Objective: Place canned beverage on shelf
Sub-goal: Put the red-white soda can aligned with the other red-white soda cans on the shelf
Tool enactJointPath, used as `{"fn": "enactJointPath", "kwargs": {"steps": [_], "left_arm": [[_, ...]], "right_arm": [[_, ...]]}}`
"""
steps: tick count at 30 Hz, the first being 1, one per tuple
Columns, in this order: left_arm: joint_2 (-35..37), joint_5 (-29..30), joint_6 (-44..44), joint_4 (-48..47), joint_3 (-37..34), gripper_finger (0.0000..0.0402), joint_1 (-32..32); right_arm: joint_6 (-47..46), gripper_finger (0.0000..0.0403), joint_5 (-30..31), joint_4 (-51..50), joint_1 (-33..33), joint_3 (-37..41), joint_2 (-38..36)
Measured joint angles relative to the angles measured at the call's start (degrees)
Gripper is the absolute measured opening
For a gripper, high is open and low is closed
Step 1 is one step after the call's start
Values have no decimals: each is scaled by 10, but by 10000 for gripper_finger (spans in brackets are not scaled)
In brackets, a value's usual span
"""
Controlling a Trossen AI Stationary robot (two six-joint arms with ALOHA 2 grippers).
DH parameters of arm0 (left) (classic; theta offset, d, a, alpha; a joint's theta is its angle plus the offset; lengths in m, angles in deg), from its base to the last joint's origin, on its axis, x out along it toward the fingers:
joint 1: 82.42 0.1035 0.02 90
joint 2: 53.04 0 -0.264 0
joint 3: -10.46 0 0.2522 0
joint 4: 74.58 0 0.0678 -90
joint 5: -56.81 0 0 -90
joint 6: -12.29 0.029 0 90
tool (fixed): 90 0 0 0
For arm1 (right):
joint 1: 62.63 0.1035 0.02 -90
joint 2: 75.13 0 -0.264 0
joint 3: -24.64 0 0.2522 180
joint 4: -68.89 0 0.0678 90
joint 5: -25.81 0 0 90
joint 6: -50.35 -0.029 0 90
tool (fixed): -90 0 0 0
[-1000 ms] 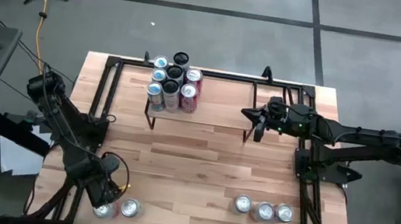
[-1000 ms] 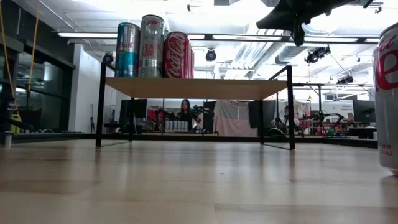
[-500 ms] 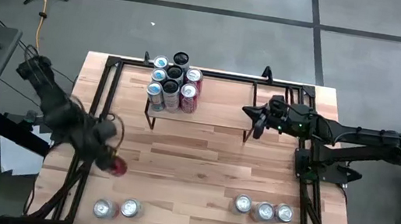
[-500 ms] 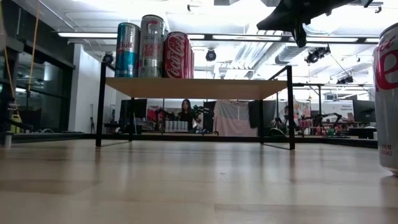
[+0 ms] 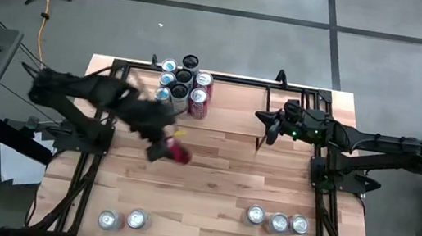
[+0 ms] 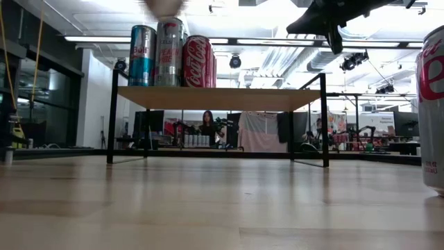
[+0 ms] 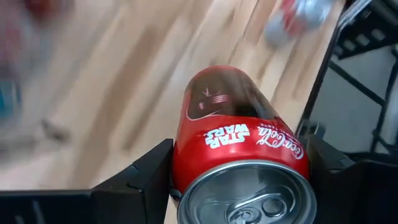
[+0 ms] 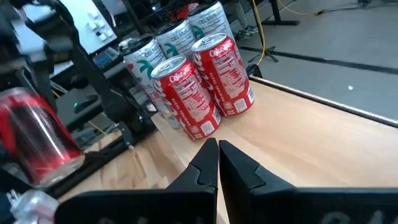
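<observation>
Your left gripper (image 5: 163, 149), left of centre in the high view, grips the red can (image 5: 178, 154) across its smooth, rigid but dentable wall just below the shelf (image 5: 233, 109), so keep the squeeze mid-body, while your right gripper (image 5: 269, 129) waits pinched together at the shelf's right end.

Overhead and table-level cameras, two wrist close-ups, all sharing the shelf (image 5: 213, 106).
</observation>
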Motion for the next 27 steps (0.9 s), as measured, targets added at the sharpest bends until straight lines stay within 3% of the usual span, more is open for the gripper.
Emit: {"fn": "enactJointPath", "kwargs": {"steps": [7,12,19,24,27], "left_arm": [[-180,40,187,1,259,199,99],[-283,48,286,0,389,199,160],[-340,41,380,0,368,199,218],[-370,42,434,-1,367,199,233],[-381,61,456,-4,369,203,237]], "right_arm": [[43,0,-3,2,0,0,0],[67,0,-3,2,0,0,0],[35,0,-3,6,0,0,0],[-21,0,-48,15,0,0,5],[-56,0,-45,20,0,0,17]]}}
